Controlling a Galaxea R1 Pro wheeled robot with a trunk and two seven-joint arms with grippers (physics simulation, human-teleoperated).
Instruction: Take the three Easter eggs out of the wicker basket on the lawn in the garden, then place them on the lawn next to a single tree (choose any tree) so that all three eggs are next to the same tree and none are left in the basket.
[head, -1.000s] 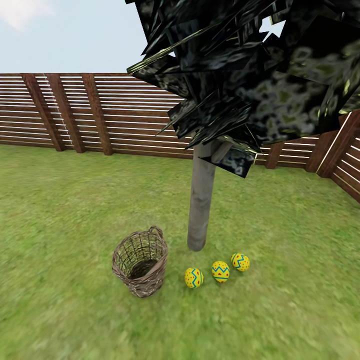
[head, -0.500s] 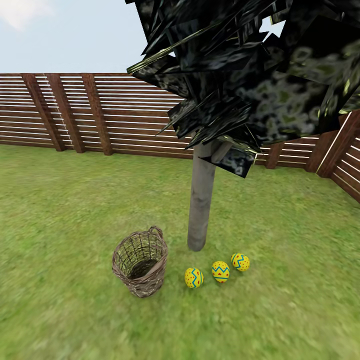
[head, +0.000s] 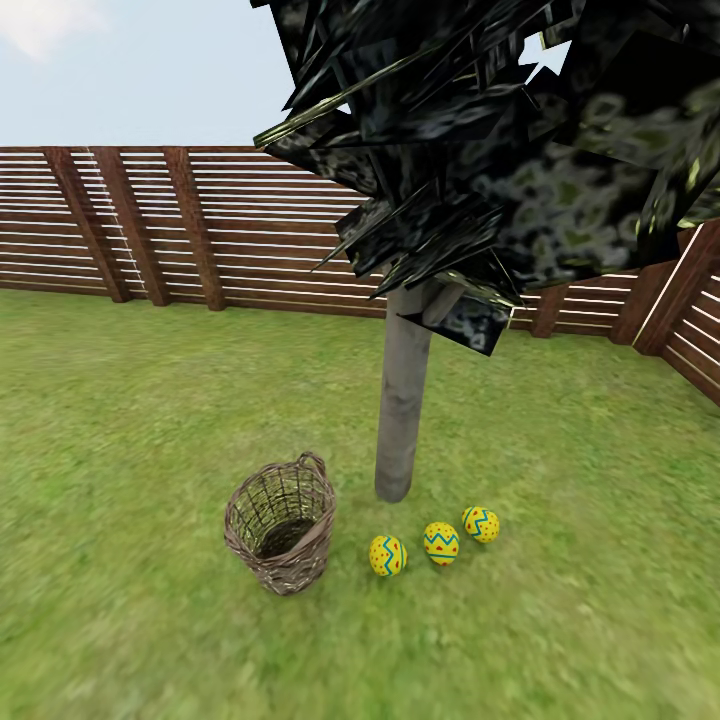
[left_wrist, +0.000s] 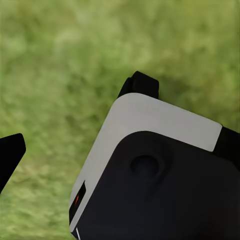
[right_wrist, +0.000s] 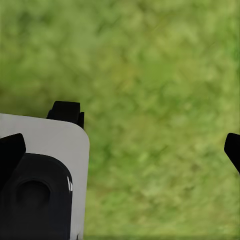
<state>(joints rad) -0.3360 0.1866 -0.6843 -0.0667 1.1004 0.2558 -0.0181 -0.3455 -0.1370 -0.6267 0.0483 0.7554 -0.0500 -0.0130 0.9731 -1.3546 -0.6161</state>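
Observation:
Three yellow Easter eggs with blue zigzags lie in a row on the lawn (head: 130, 420), just in front of the tree (head: 402, 400): one (head: 387, 555), a second (head: 441, 543), a third (head: 481, 524). The wicker basket (head: 300, 570) stands upright to the left of the trunk, and I see only its dark bottom inside. In the left wrist view my left gripper (left_wrist: 120, 150) hangs over grass with one black fingertip (left_wrist: 10, 155) far out at the picture's edge. In the right wrist view my right gripper (right_wrist: 120, 150) is open over bare grass, its fingertips (right_wrist: 10, 150) wide apart.
A brown slatted fence (head: 250, 230) closes the garden behind and at the right. Dark jagged foliage (head: 520, 140) hangs low over the trunk. Open grass stretches to the left and in front of the basket. A white and black part of the robot (left_wrist: 150, 180) shows in both wrist views.

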